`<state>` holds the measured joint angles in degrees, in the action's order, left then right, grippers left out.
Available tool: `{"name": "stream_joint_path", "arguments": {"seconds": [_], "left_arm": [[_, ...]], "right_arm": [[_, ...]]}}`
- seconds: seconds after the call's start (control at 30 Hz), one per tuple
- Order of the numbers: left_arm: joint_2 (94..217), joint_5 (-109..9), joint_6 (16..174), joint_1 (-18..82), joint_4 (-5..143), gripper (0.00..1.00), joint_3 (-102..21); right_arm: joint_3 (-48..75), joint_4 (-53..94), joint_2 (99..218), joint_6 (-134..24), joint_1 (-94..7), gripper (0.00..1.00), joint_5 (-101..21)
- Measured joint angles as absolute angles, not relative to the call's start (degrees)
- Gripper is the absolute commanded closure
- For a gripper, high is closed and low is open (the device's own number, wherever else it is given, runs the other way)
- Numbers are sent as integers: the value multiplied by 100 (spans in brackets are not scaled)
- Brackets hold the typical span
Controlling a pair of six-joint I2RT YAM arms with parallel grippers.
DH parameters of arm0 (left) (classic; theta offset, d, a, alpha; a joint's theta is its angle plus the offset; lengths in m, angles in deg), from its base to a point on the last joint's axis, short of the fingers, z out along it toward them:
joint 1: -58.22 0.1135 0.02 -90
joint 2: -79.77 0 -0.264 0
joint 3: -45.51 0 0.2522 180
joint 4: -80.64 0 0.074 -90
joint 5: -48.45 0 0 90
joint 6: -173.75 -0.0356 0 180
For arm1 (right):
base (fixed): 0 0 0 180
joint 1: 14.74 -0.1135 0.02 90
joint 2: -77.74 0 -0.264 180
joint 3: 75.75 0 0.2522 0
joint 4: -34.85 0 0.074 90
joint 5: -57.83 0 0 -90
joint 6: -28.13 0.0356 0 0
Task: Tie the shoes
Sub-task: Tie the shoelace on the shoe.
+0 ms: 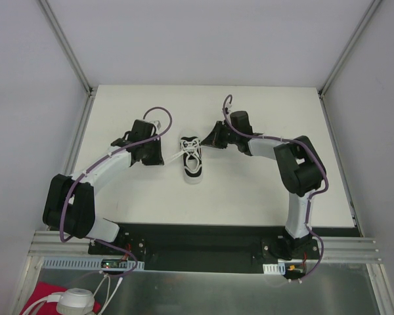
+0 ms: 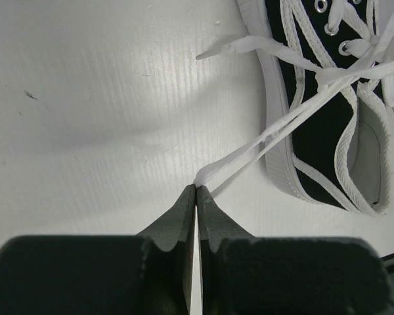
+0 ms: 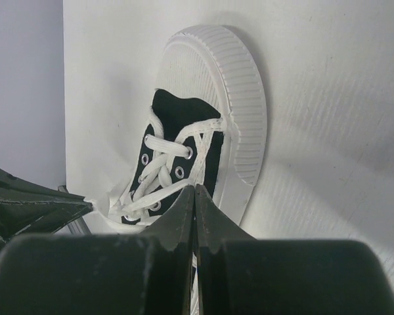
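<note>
From above, the white desk carries one small black sneaker near its middle, between the two arms. Its white toe points away from the arm bases and its white laces bunch at the far end. The left tool sits just beside the sneaker's left side, and a thin lace runs from the shoe across to it. The right tool sits close against the sneaker's far right side, by the laced part.

In the left wrist view, the left tool has its fingers pressed together, pinching the laces right at the tips. Two white strands run up and to the right from the pinch, stretched straight, to the lacing of the sneaker. The sneaker lies in the upper right corner, showing its black side, white trim and white sole. Another lace end lies loose on the desk beside the shoe.

In the right wrist view, the right tool is also pressed together, its tips right at the sneaker's lacing. The ribbed white toe cap points away, up and to the right. The crossed laces run down to the tips, but I cannot tell whether a strand is caught between them. The shoe rests flat on the desk.
</note>
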<state>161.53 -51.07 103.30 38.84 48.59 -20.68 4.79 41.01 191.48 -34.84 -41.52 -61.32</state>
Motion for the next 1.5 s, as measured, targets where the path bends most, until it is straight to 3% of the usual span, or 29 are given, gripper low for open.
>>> {"name": "stream_joint_path", "arguments": {"seconds": [0.7,0.8,0.97,1.2,1.5], "left_arm": [[16221,-5262,10355,3921,4848,100,-2085],[16393,-5410,10350,3919,4818,100,-2221],[16419,-5474,10341,3904,4800,100,-2341],[16527,-5500,10320,3825,4789,100,-2439],[16575,-5502,10302,3795,4763,100,-2483]], "right_arm": [[490,4154,19146,-3418,-4154,99,-6195],[527,4150,19146,-3403,-4198,67,-6259],[556,4130,19141,-3453,-4233,49,-6246],[521,4034,18861,-3536,-4218,45,-6075],[-71,4082,17782,-3740,-4157,49,-5951]]}}
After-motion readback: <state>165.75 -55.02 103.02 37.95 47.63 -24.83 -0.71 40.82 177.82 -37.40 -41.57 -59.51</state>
